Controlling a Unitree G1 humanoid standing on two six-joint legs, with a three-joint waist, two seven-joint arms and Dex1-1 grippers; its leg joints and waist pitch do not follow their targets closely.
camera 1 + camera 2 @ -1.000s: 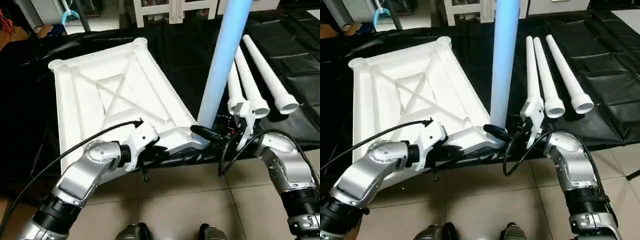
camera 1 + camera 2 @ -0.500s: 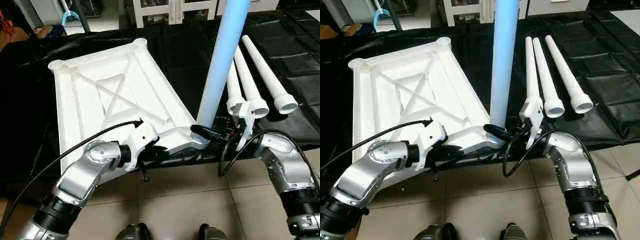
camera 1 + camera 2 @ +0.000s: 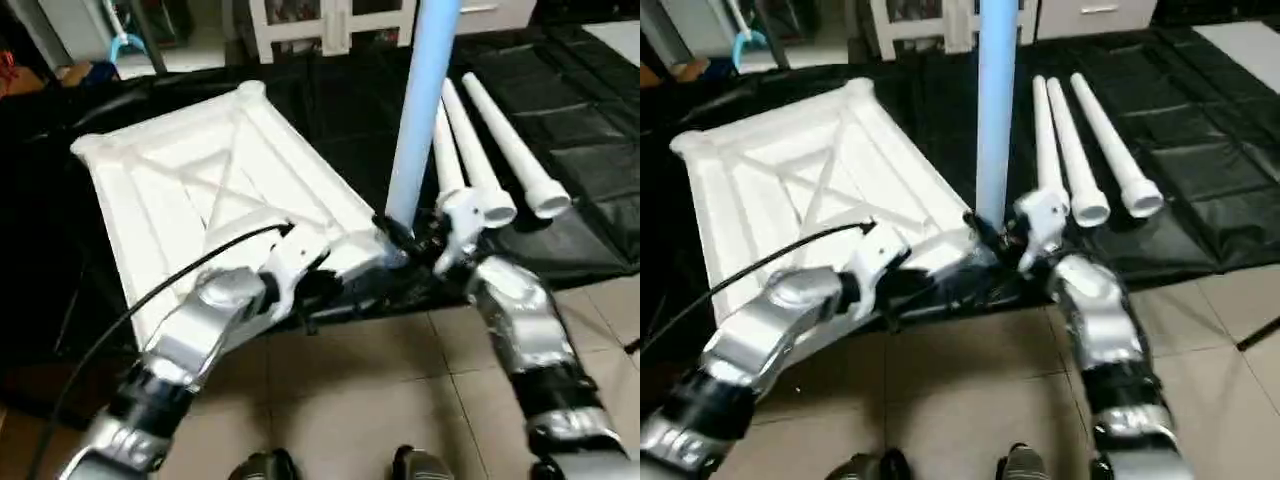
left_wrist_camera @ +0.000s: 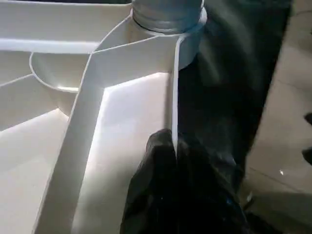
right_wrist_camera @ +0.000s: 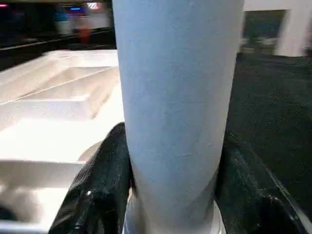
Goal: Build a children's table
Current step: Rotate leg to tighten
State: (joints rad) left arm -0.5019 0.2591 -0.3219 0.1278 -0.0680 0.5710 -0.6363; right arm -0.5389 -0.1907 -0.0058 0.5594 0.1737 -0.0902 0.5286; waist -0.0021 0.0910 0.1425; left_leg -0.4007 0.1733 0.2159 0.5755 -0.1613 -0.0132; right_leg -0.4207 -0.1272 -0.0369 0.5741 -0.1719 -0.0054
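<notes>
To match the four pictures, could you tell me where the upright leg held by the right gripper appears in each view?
Left eye: upright leg, right of centre, rising from the tabletop's near corner.
Right eye: centre.
Left wrist: its base in the corner socket.
Right wrist: centre, between the black fingers.
Shared landmark: that corner socket.

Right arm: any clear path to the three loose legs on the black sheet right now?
Probably not as things stand. The right gripper is closed around the upright leg at the tabletop corner socket. The three loose legs lie close beside it with nothing between, so it would have to let go first.
</notes>
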